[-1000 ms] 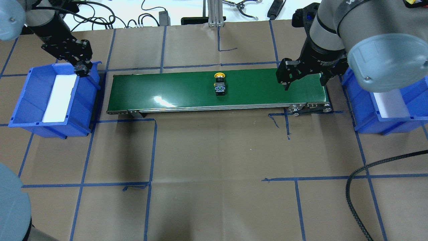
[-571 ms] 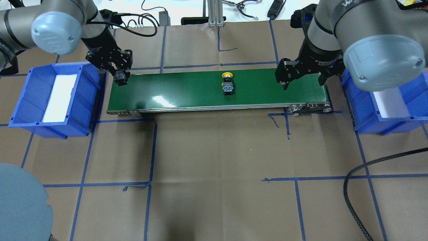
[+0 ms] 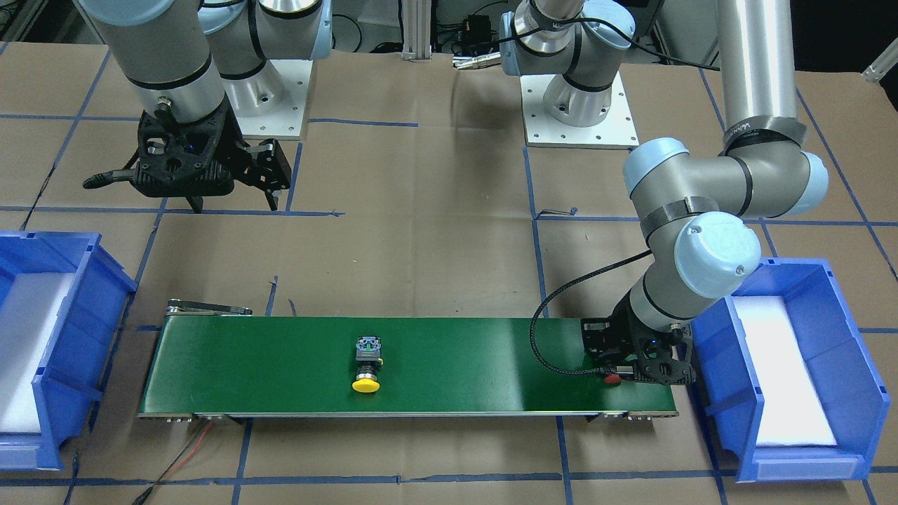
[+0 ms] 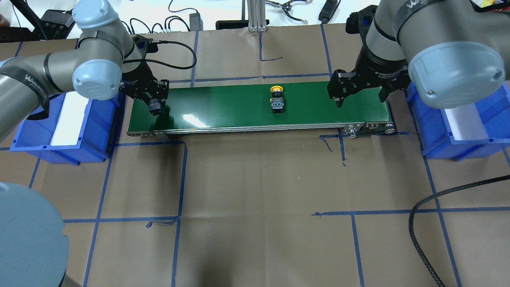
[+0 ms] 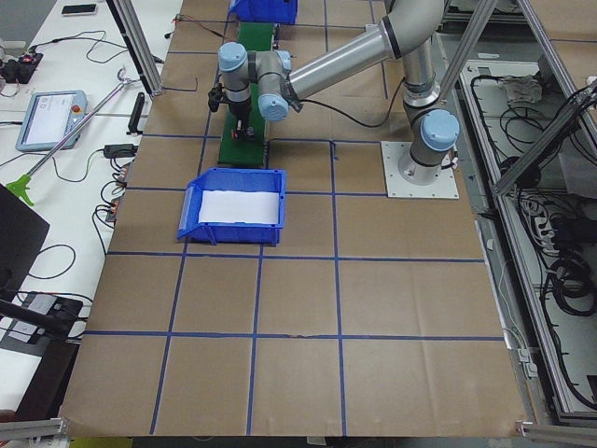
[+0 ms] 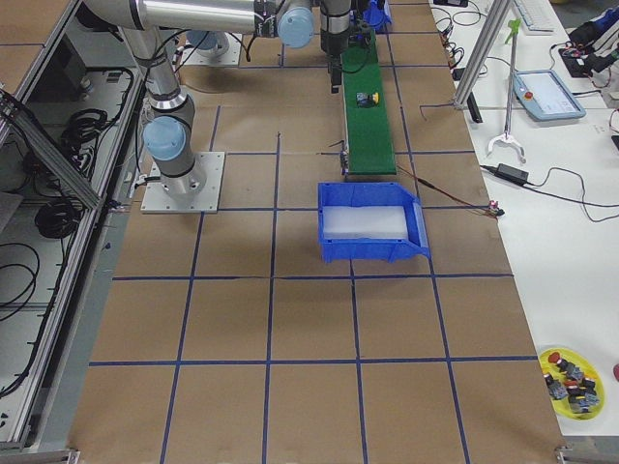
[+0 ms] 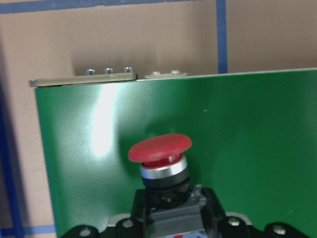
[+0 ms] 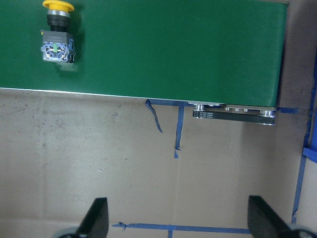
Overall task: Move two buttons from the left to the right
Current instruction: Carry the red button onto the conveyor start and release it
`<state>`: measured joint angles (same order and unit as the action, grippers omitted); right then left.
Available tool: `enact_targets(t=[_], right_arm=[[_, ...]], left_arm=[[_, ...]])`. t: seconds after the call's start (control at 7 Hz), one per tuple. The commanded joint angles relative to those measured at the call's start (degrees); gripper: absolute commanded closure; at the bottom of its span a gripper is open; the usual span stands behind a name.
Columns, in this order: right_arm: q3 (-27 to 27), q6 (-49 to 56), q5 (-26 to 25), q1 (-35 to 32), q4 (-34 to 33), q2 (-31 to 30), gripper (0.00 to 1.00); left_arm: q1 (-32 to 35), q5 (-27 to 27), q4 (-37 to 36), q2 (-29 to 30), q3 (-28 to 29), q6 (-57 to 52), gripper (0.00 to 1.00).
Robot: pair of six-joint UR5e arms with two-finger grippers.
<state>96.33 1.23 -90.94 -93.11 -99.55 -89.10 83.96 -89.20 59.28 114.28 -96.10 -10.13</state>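
Push-button with yellow cap point(image 4: 277, 101) lies across green belt point(image 4: 223, 107), leftward of spread right end effector point(image 4: 362, 102); left end effector point(image 4: 155, 107) pinches red-capped push-button point(image 7: 161, 148).

Worktop point(image 4: 255, 191) covered in brown paper, gridded with blue tape lines point(image 4: 179, 179). Green conveyor belt point(image 4: 223, 107) across it shows a white glare patch. White side bench point(image 6: 580, 193) along the far edge holds cables, a teach pendant point(image 6: 548, 95) and a yellow dish point(image 6: 580, 358) of small parts. Aluminium profile post point(image 4: 255, 16) at that edge. Grey rack point(image 5: 550, 271) with black cable coils on the near side.
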Motion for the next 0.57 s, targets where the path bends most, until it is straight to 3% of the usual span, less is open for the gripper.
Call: enact_targets(t=[0.0,0.14,0.29,0.43], right_arm=[[0.0,0.0,0.1,0.0,0.0,0.0,0.0],[-0.1,0.0,0.1,-0.1,0.0,0.1,0.0],[0.0,0.0,0.1,-0.1,0.0,0.1,0.0],[-0.1,0.0,0.1,-0.1,-0.6,0.1,0.0]], left_arm=[[0.0,0.0,-0.7,-0.2,-0.2,-0.5,0.84],[0.0,0.2,-0.7,-0.1,-0.5,-0.7,0.1],[0.0,0.1,-0.8,-0.6,0.1,-0.7,0.0],[0.0,0.1,-0.4,-1.9,1.3,-0.7,0.0]])
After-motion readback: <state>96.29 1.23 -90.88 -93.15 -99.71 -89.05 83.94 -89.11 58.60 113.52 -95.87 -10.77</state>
